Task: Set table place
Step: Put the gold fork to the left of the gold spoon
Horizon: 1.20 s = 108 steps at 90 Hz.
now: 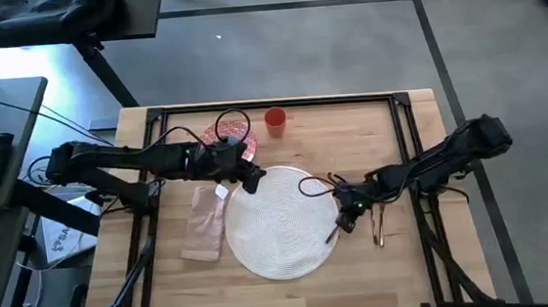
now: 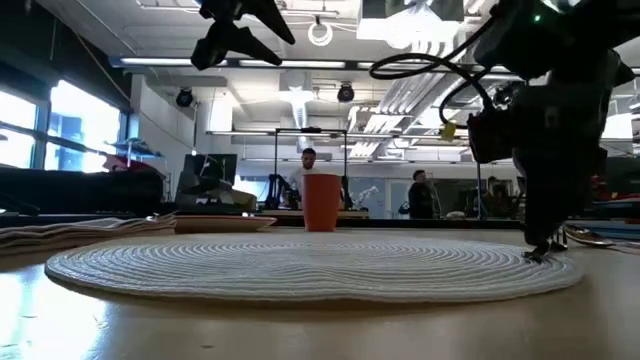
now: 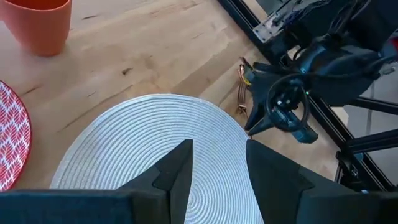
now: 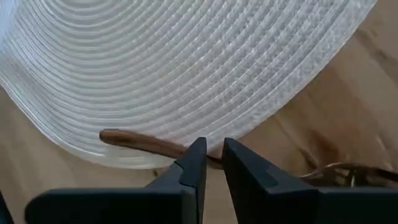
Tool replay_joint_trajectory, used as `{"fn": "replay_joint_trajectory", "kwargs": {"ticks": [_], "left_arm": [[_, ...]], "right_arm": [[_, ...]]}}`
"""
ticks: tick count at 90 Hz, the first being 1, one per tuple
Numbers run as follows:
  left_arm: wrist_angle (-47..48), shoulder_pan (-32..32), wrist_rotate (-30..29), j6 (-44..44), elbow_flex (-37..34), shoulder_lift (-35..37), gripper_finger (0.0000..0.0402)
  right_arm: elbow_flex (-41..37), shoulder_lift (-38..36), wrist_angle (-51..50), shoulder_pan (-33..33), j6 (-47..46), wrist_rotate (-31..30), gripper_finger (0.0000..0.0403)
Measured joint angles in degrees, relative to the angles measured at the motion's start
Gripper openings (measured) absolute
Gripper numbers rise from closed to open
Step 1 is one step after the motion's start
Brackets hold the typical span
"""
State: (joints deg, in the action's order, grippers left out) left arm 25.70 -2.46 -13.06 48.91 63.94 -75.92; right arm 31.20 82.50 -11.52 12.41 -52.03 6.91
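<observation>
While the left gripper [image 1: 254,180] is held spread over the placemat [image 1: 278,234], cutlery [image 4: 146,144] is pinched by the right gripper [image 4: 211,163] at the placemat's right edge.

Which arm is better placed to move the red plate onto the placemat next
Left. Its gripper hovers at the placemat's far-left edge near the plate; the right gripper is down at a cutlery handle.
</observation>
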Motion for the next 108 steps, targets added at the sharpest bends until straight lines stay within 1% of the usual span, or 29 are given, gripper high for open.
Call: {"fn": "replay_joint_trajectory", "kwargs": {"ticks": [10, 30, 37, 52, 60, 70, 91, 108], "left_arm": [[0.18, 0.00, 0.41, -0.03, 0.00, 0.00, 0.0131], [0.24, 0.00, 0.46, -0.06, 0.00, 0.00, 0.0131], [0.34, 0.00, 0.48, -0.24, 0.00, 0.00, 0.0131], [1.42, 0.00, 0.31, -0.57, 0.00, 0.00, 0.0131], [2.10, 0.01, 0.09, -0.60, 0.00, 0.00, 0.0131], [2.19, 0.00, -0.46, -0.61, 0.00, 0.00, 0.0131], [2.23, 0.00, -1.17, -0.57, 0.00, -0.02, 0.0131], [2.86, 0.00, -1.00, -0.55, 0.00, -0.02, 0.0131]], "right_arm": [[-0.03, -1.44, -2.37, 0.04, 0.11, 0.77, 0.0041], [-0.17, -7.93, -14.64, 0.04, 2.14, 0.54, 0.0041], [-0.20, -9.87, -17.04, 0.04, 2.95, 0.48, 0.0041], [-0.20, -10.68, -16.62, 0.04, 3.02, 0.42, 0.0041], [-0.20, -10.08, -13.28, 0.06, 2.75, 0.45, 0.0041], [-0.17, -8.54, -9.04, 0.20, 2.71, 2.10, 0.0041], [-0.12, -3.49, -9.02, 0.97, 2.03, 3.84, 0.0041], [-0.15, -3.89, -11.24, 1.72, 2.25, 6.49, 0.0041]]}}
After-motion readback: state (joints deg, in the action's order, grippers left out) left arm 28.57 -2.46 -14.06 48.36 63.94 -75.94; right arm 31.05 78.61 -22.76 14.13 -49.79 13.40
